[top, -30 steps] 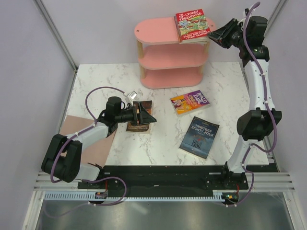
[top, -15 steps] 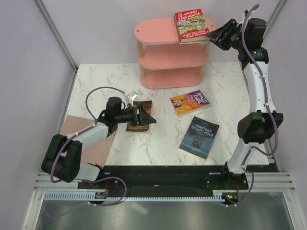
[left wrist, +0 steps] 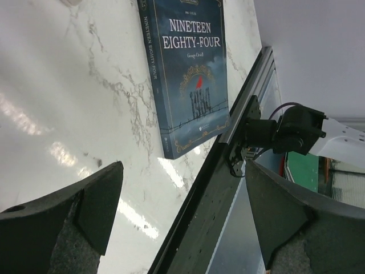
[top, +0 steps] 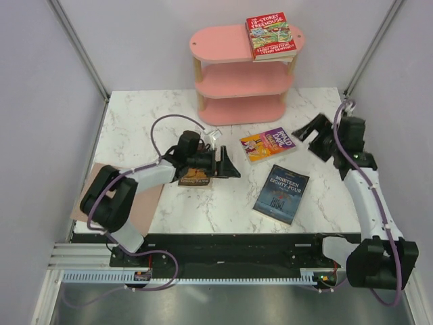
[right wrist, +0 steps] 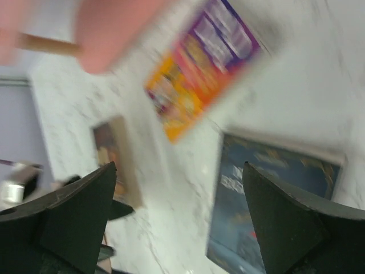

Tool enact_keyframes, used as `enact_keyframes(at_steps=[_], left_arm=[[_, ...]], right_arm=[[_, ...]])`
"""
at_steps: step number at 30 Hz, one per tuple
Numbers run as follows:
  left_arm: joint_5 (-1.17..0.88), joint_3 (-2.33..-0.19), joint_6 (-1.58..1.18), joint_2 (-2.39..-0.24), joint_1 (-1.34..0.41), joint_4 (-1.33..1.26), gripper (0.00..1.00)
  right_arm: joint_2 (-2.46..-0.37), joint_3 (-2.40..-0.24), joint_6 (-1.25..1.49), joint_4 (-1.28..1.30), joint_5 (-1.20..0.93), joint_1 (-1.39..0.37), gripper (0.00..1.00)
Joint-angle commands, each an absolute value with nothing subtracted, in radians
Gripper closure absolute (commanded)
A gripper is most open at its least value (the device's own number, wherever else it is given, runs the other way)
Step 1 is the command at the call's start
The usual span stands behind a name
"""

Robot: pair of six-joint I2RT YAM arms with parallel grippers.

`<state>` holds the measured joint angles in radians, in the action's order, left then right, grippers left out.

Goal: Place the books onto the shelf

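Note:
The pink shelf (top: 240, 68) stands at the back, and a red Treehouse book (top: 272, 35) lies on its top board. On the table lie a purple-yellow Roald Dahl book (top: 268, 144), a dark blue Nineteen Eighty-Four (top: 281, 193) and a dark brown book (top: 195, 179). My left gripper (top: 226, 164) hangs open over the brown book's right edge, pointing at the blue book (left wrist: 185, 68). My right gripper (top: 312, 135) is open just right of the Roald Dahl book (right wrist: 199, 74). The right wrist view is blurred. Nothing sits between either pair of fingers.
A plain tan-pink sheet (top: 150, 198) lies at the table's left edge under the left arm. The black front rail (left wrist: 217, 194) runs close to the blue book. Grey walls close in both sides.
The right arm has swung down from the shelf top to the table beside the Roald Dahl book, and its jaws have opened. The left gripper has shifted right across the brown book.

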<state>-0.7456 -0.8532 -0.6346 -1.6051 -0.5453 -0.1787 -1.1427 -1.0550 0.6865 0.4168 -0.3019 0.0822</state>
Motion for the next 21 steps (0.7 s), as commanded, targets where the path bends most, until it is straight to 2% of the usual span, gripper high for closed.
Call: enact_keyframes(at_steps=[1, 4, 10, 15, 21], left_arm=[[-0.764, -0.978, -0.646, -1.748, -0.624, -0.183, 0.07], [-0.785, -1.031, -0.693, -1.844, -0.656, -0.210, 0.07], [-0.834, -1.120, -0.791, -2.009, -0.698, -0.262, 0.08], [-0.856, -1.160, -0.836, -2.068, -0.739, -0.275, 0.08], [-0.851, -1.195, -0.848, -2.089, -0.768, -0.272, 0.09]], right_arm=[[-1.115, -0.621, 0.801, 0.390, -0.327, 0.087, 0.02], [-1.062, -0.473, 0.844, 0.364, -0.341, 0.084, 0.02], [-1.043, -0.371, 0.877, 0.351, -0.337, 0.081, 0.02], [-1.008, -0.396, 0.853, 0.408, -0.301, 0.081, 0.02], [-0.847, -0.445, 0.824, 0.642, -0.126, 0.081, 0.02]])
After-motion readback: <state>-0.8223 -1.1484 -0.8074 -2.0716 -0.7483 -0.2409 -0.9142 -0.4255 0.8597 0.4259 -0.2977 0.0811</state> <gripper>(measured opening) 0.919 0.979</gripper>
